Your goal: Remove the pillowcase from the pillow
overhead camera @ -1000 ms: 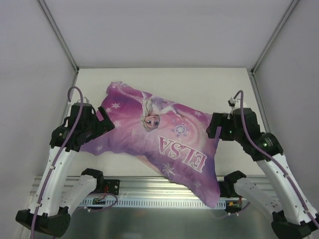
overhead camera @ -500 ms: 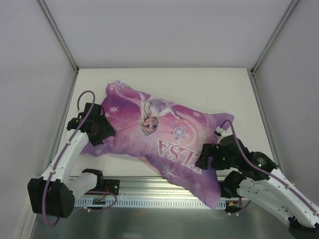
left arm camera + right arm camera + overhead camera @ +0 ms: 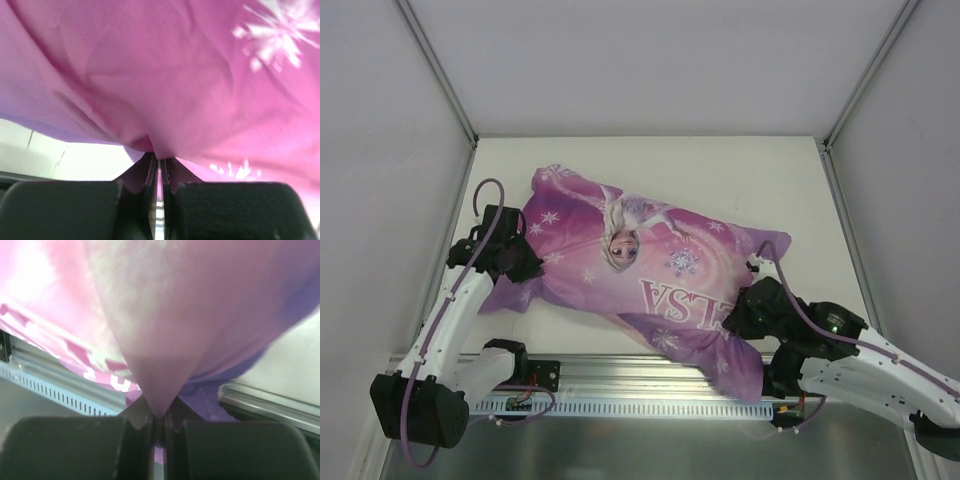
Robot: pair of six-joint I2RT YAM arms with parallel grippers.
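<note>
The cream desk sits between plain grey walls, with a metal rail along its near edge. The pillowcase lies across the desk, one corner drooping over the rail. My left hand and right hand, wide open beside it a second ago, now each pinch its fabric.

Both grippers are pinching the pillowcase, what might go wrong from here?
The left gripper and right gripper each pinch only a thin fold of the pillowcase; it may slip free when pulled.
No pillow shows, so pulling may drag the whole bundle.
Its near corner overhangs the rail and could snag.
</note>
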